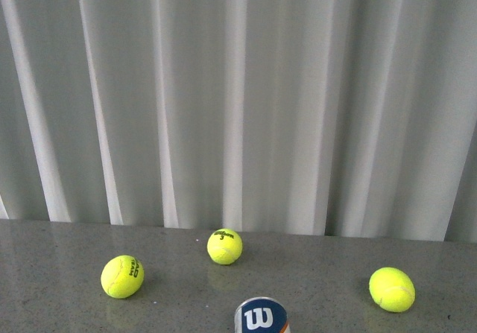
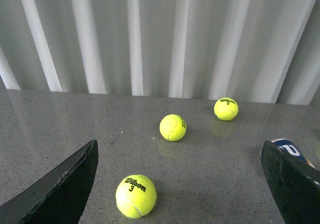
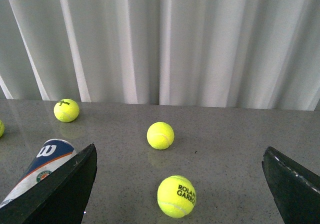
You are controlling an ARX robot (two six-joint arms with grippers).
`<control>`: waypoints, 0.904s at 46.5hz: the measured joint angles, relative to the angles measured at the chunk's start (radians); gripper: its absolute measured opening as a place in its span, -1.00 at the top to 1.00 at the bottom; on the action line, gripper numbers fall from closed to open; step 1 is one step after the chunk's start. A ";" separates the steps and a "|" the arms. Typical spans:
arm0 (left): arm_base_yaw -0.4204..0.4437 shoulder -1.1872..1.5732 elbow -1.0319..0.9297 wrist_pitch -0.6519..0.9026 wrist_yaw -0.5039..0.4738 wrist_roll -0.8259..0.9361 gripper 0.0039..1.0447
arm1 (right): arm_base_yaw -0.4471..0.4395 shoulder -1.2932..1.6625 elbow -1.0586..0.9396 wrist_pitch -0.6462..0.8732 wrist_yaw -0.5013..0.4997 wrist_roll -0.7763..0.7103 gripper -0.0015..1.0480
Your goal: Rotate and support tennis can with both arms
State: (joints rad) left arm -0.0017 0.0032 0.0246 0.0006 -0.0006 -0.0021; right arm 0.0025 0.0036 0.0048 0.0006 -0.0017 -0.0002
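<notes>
The tennis can [image 1: 261, 317] shows only its blue end with a white "W" at the bottom edge of the front view. In the right wrist view the tennis can [image 3: 44, 164] appears to lie slanted on the table, its blue label, orange stripe and round emblem visible, partly behind one black finger [image 3: 65, 189]. My right gripper [image 3: 179, 154] is open, with a "Roland Garros" ball [image 3: 176, 196] lying between its fingers. My left gripper [image 2: 179, 156] is open too. The tennis can [image 2: 291, 148] peeks out behind one of its fingers [image 2: 292, 184]. Neither arm shows in the front view.
Five yellow-green balls [image 1: 122, 276] [image 1: 224, 246] [image 1: 391, 289] lie on the grey speckled table [image 1: 59, 251]. A Wilson 3 ball [image 2: 136, 196] lies between the left fingers, with two more balls [image 2: 173, 127] [image 2: 226, 108] beyond. A white pleated curtain [image 1: 238, 94] closes the back.
</notes>
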 joint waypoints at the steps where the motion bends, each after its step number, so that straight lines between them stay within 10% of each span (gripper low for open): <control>1: 0.000 0.000 0.000 0.000 0.000 0.000 -0.88 | 0.000 0.000 0.000 0.000 0.000 0.000 -0.87; 24: 0.000 0.000 0.000 0.000 0.000 0.000 -0.88 | -0.015 0.029 0.024 -0.064 -0.051 0.034 -0.87; 28: 0.000 0.000 0.000 0.000 0.001 0.000 -0.88 | -0.061 0.249 0.135 -0.240 -0.139 0.141 -0.87; 42: 0.000 0.000 0.000 0.000 0.000 0.000 -0.88 | 0.082 1.181 0.501 -0.027 -0.179 0.255 -0.87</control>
State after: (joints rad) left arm -0.0021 0.0029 0.0246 0.0006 -0.0002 -0.0021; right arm 0.0849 1.1843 0.5060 -0.0269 -0.1802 0.2546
